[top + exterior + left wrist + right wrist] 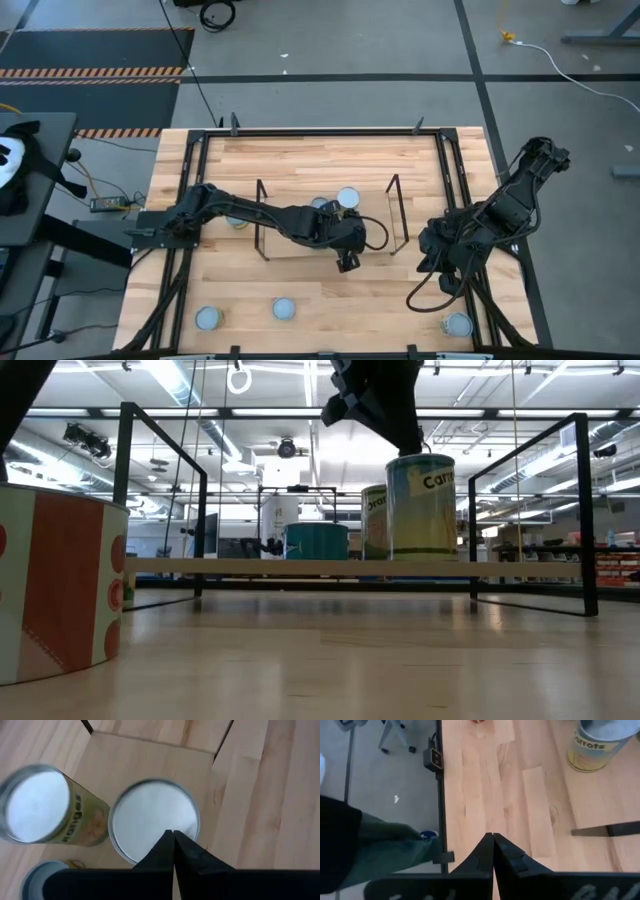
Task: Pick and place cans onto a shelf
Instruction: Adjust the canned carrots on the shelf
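Note:
The shelf stands mid-table with its light wood base between dark wire end frames. Three cans stand on it: a silvery-topped one labelled "Carrots", a yellow-labelled one beside it and a short teal one. A fourth can stands just left of the shelf, partly under my left arm. My left gripper is shut and empty, raised right above the carrots can. My right gripper is shut and empty, right of the shelf.
Three more cans stand near the table's front edge: two at the left and one at the right. A red-and-white can looms close in the low view. A black metal frame rings the tabletop.

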You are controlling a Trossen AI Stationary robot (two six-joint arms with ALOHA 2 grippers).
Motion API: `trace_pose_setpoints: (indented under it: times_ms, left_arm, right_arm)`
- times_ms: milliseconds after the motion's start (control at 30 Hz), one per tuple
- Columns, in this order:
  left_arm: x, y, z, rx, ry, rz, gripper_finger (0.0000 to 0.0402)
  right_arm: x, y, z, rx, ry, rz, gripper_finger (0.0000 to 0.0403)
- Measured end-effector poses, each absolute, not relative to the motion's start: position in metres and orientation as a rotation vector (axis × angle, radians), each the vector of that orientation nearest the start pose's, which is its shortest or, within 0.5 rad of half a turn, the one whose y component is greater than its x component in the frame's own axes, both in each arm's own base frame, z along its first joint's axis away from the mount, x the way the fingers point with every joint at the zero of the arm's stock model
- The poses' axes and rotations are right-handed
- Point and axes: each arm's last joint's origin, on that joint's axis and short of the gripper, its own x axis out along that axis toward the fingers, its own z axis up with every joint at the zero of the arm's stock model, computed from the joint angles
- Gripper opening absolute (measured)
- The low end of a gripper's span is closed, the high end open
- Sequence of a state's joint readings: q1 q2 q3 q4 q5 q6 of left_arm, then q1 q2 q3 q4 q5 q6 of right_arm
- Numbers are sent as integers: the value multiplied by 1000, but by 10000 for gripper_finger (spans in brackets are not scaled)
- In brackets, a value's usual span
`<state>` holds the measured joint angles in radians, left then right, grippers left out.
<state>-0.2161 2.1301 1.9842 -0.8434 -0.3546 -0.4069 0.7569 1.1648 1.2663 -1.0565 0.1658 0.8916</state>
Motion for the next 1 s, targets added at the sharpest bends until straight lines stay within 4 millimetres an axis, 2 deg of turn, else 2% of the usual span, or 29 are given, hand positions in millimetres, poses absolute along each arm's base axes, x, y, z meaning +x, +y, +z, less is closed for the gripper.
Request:
trace_pose_setpoints:
  times_ms: [133,467,633,900,1000]
  left_arm:
    - [452,-88,280,-96,881,330,10]
    - [456,-75,273,-112,889,390,10]
    - [451,-67,269,-137,949,441,11]
    - [447,-69,269,-121,981,441,11]
    - [446,-65,273,-150,977,436,8]
  right_arm:
    - [155,140,352,375,1008,111,14]
    - [153,143,352,426,1017,108,10]
    - [152,144,352,473,1010,71,10]
    - [157,140,353,518,980,21,10]
    - [159,141,354,520,994,64,10]
